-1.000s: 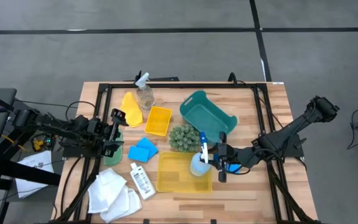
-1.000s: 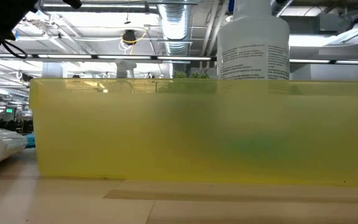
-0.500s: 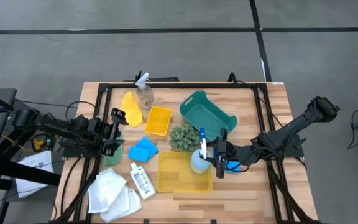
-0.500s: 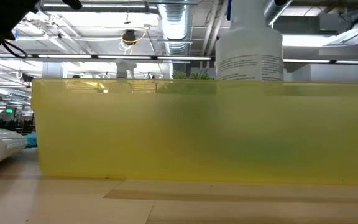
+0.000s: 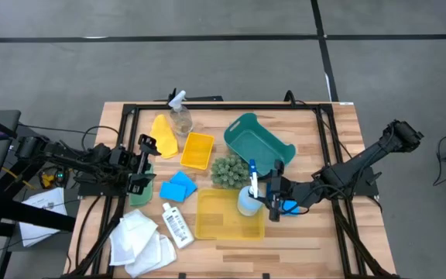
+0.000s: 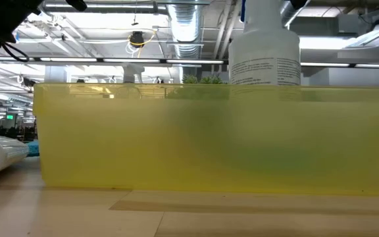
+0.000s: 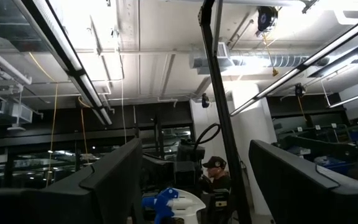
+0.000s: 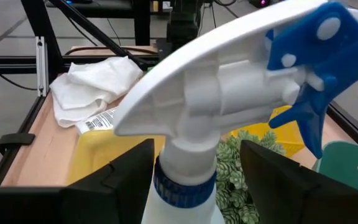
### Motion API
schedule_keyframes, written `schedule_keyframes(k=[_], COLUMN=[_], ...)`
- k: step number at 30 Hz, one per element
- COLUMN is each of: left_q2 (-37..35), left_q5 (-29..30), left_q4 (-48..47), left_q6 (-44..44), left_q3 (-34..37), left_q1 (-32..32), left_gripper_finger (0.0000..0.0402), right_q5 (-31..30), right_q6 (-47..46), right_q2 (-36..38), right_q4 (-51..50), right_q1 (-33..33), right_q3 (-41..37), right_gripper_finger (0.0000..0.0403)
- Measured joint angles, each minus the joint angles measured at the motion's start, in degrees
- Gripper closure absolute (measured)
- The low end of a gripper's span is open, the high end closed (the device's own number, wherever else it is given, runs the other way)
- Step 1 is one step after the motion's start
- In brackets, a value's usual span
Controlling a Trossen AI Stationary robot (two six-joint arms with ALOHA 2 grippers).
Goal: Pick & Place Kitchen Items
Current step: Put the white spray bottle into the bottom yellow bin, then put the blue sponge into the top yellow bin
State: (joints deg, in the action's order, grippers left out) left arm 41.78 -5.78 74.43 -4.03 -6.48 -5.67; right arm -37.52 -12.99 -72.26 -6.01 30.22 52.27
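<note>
right hand (image 5: 268,203) fingers apart astride spray bottle (image 5: 248,203) neck, not clamped | left hand (image 5: 141,163) released | risk: retreat clips trigger, bottle topples from yellow bin (image 5: 215,215)

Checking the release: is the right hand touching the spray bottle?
Apart. The right wrist view shows gaps between the spray bottle neck and both fingers of the right hand.

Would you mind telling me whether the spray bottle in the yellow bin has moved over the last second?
Yes. In the low view the spray bottle now sits slightly lower and further left against the yellow bin rim; most of that shift came early in the second.
</note>
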Motion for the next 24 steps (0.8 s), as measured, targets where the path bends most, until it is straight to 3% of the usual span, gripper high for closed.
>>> schedule_keyframes(k=[13,24], left_q2=[0.0,0.0], left_q5=[0.0,0.0], left_q4=[-0.4,-1.3], left_q6=[-0.2,-1.3], left_q3=[0.0,0.0], left_q1=[0.0,0.0], left_gripper_finger=[0.0112,0.0112], right_q5=[0.0,0.0], right_q6=[-0.1,-5.5], right_q2=[5.9,9.6], right_q4=[-4.6,-19.1], right_q1=[2.9,6.8], right_q3=[-0.1,-0.1], right_gripper_finger=[0.0173,0.0173])
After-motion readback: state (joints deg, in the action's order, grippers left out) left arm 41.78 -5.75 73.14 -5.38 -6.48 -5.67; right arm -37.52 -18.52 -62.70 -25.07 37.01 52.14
